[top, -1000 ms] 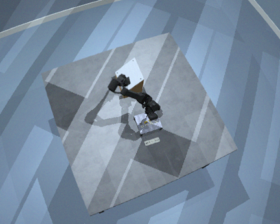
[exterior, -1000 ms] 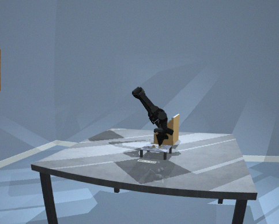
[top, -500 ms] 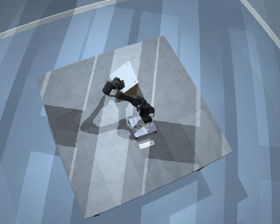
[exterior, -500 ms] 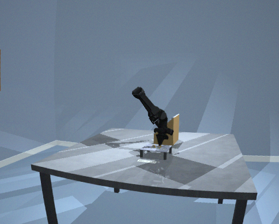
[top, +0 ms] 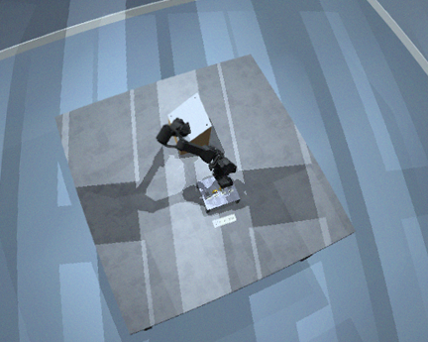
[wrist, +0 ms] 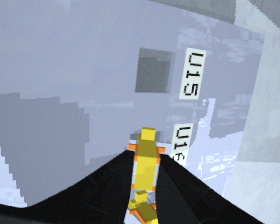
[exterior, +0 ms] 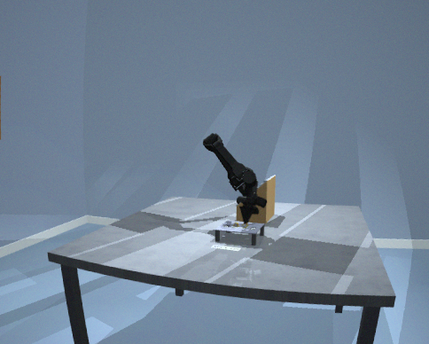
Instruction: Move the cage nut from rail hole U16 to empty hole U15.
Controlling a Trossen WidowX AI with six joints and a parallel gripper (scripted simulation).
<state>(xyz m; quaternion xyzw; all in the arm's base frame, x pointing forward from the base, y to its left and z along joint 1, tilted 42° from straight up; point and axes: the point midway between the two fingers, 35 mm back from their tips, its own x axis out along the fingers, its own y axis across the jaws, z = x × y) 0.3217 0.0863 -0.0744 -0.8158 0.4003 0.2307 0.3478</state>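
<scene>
Cage nut (wrist: 146, 167), one, in one gripper (top: 220, 190) (exterior: 245, 224) (wrist: 145, 161)

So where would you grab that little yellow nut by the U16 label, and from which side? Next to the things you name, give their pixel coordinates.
I'd pinch the cage nut (wrist: 145, 167) by its two long sides, coming from above. Its yellow body looks long and narrow, and the rail plate (wrist: 45, 60) (exterior: 222, 228) lies flat beneath it. The gripper (wrist: 145, 161) (exterior: 246, 222) already grips it that way.

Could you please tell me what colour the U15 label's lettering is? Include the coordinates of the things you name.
Black (wrist: 193, 74), best seen in the wrist view.
</scene>
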